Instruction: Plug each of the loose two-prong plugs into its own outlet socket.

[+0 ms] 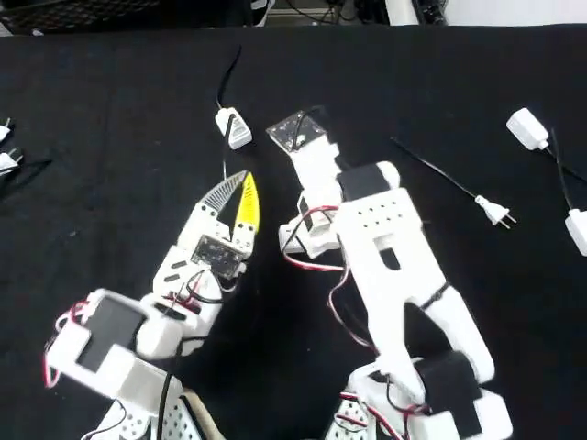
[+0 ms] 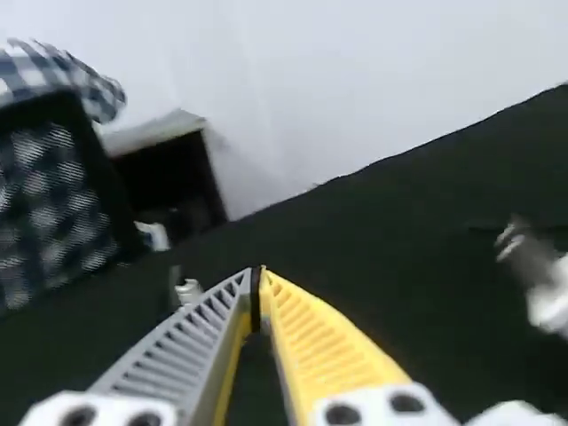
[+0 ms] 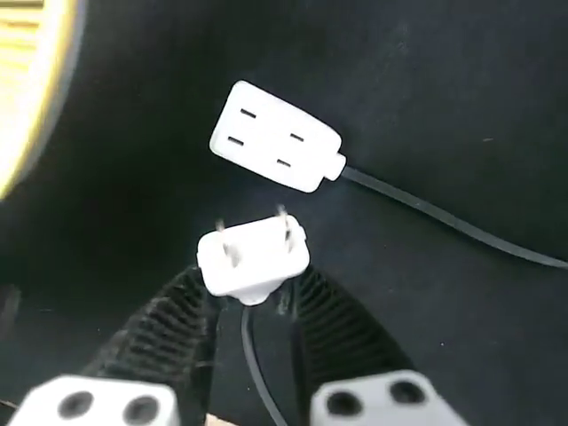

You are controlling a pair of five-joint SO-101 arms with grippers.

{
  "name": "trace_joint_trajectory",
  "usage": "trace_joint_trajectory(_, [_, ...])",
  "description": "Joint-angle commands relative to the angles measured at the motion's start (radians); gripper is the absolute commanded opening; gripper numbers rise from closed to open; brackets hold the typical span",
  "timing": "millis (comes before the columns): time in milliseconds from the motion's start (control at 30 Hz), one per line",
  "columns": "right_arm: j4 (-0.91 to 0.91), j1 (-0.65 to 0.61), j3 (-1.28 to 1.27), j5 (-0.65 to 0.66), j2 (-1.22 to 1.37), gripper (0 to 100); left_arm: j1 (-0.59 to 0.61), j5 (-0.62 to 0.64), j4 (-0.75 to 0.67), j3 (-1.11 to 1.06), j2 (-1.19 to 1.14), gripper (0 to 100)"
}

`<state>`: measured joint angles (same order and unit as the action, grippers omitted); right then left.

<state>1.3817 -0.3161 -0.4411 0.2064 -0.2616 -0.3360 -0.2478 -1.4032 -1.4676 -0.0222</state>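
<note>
Right jaws pinch a white two-prong plug (image 3: 253,257) by its flanks, prongs pointing out ahead of the right gripper (image 3: 253,286); its cord (image 3: 253,355) trails back between the fingers. Left jaws pressed together, nothing held.

- Outlet socket (image 3: 275,146): lies just beyond the prongs, apart from them, slotted face up toward the wrist camera, own lead (image 3: 444,222) running away.
- High view: socket (image 1: 236,126) hidden under the right arm; the one at 12 o'clock of the left gripper (image 1: 237,188), near its tips, is another, with a plug already in it.
- Second loose plug (image 1: 495,213) at 3 o'clock on the black cloth (image 1: 110,92), well apart.

Step in hand, as I judge it: lining up and seating.
- Prongs look skewed against the slot pairs; roll the wrist until they are parallel and pick one pair.
- Socket is unanchored and will likely skid; brace its far side with the left tips, then push slow and straight.
</note>
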Motion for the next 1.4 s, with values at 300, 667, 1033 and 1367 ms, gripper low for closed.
trace_joint_trajectory(300, [0.043,0.021,0.053,0.043,0.005,1.1,-0.176,0.187,0.743,-0.035,0.578,3])
trace_joint_trajectory(667, [0.084,0.029,0.067,-0.002,0.002,1.1,-0.177,0.391,1.200,0.016,0.901,3])
trace_joint_trajectory(1033, [0.144,0.038,0.073,0.114,-0.027,1.2,-0.170,0.517,1.200,0.007,0.990,3])
trace_joint_trajectory(1367, [0.138,-0.144,-0.015,0.180,-0.203,1.2,-0.154,0.531,1.201,-0.047,0.996,3])
